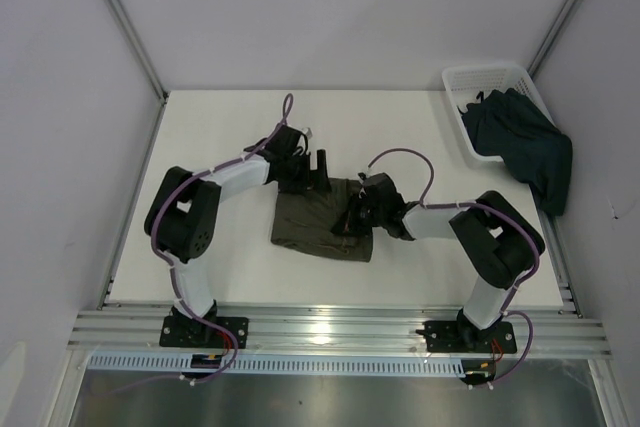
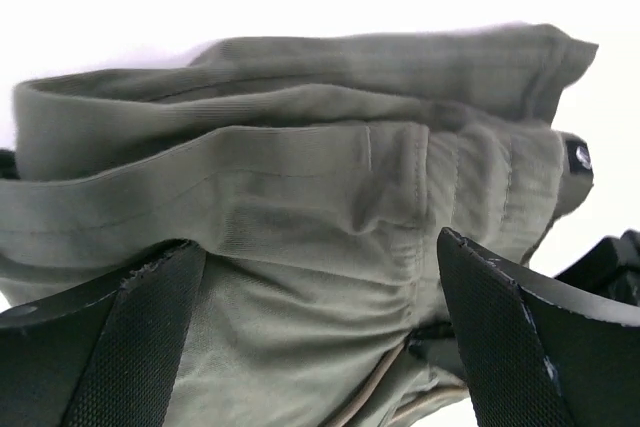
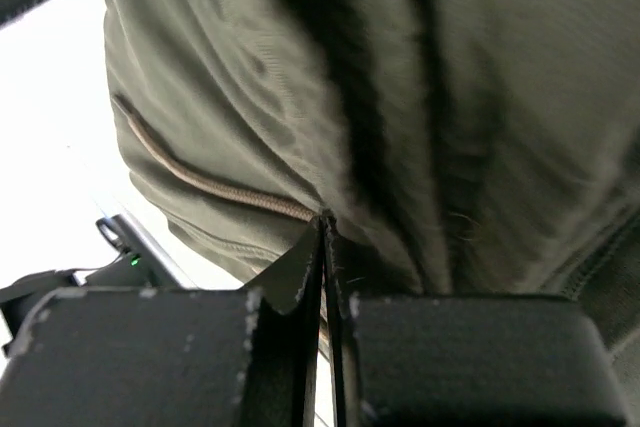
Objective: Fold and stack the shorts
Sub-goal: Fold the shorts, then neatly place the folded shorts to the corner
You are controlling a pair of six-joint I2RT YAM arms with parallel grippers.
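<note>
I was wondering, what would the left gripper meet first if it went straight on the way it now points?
The olive-green shorts: their bunched folds lie directly ahead of the open left gripper, apparently close, though depth is hard to judge.

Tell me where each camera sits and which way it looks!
Top external: above and behind, looking down on the table; the left arm, right arm and their bases show.
Left wrist: on the left arm, facing the olive shorts; the open left gripper frames them.
Right wrist: on the right arm, close to the same shorts; the shut right gripper shows below.
Shared: all three see the olive shorts; only the top view shows the navy shorts and basket.
</note>
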